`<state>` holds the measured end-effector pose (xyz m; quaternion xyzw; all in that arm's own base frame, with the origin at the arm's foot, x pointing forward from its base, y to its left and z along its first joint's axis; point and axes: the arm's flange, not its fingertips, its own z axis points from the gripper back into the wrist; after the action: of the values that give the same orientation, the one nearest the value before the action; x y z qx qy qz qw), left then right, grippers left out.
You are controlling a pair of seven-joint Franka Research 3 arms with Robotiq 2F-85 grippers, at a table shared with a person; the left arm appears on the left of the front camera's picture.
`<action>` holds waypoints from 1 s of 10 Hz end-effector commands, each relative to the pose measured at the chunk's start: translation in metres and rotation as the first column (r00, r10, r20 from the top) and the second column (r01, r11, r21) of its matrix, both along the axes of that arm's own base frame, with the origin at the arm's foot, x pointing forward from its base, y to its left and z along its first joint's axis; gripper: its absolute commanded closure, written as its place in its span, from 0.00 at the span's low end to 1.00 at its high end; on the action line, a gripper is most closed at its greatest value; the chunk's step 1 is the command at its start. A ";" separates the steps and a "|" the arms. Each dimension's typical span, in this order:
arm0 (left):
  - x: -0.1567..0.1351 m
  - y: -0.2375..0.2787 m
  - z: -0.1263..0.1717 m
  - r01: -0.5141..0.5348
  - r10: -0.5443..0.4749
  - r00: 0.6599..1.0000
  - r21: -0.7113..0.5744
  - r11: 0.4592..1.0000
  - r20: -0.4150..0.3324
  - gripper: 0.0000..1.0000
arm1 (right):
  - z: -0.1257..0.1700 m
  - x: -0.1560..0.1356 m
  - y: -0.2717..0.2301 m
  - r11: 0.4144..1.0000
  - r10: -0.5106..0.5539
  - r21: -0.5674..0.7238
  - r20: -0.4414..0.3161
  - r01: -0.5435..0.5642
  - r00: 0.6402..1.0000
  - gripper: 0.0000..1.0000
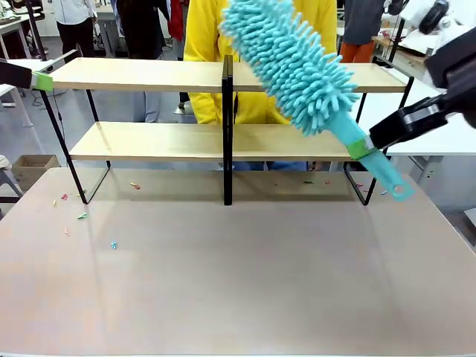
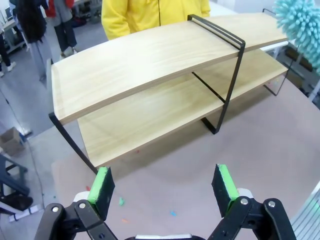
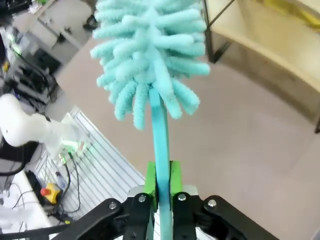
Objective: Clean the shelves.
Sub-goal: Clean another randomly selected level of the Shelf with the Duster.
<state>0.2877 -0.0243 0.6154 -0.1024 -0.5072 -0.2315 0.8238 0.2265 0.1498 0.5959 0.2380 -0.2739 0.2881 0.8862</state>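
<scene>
We see our right pincer (image 1: pixel 362 147) clamped tight on the handle of a turquoise duster (image 1: pixel 290 63), its fluffy head raised before the shelves (image 1: pixel 149 141), which stand at the far edge of the tabletop (image 1: pixel 238 282). Our left pincer (image 2: pixel 162 176) gapes wide, empty.

Bright, even light from overhead. The counter (image 1: pixel 238 282) carries a pale sheen and only faint, soft shadows beneath the shelves (image 1: pixel 149 141). The wrist views bow straight boards towards the edges, and the duster (image 3: pixel 150 55) looks slightly soft close up.
</scene>
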 end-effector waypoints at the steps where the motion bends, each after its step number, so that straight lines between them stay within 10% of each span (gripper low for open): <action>1: 0.001 0.003 0.001 0.007 -0.007 1.000 0.015 1.000 0.007 0.00 | 0.001 0.020 0.015 0.996 0.082 -0.031 -0.052 -0.084 0.995 0.88; 4: 0.001 0.003 0.001 0.007 -0.007 1.000 0.015 1.000 0.007 0.00 | -0.010 0.015 0.026 0.997 0.019 -0.076 -0.080 -0.025 0.997 0.88; 10: 0.001 0.003 0.001 0.007 -0.007 1.000 0.015 1.000 0.007 0.00 | -0.100 0.098 0.223 0.872 0.210 -0.359 -0.341 -0.333 0.917 0.88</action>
<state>0.2882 -0.0241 0.6149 -0.1027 -0.5066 -0.2312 0.8242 0.3065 0.3470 0.4768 0.1555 -0.0595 0.4063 0.8984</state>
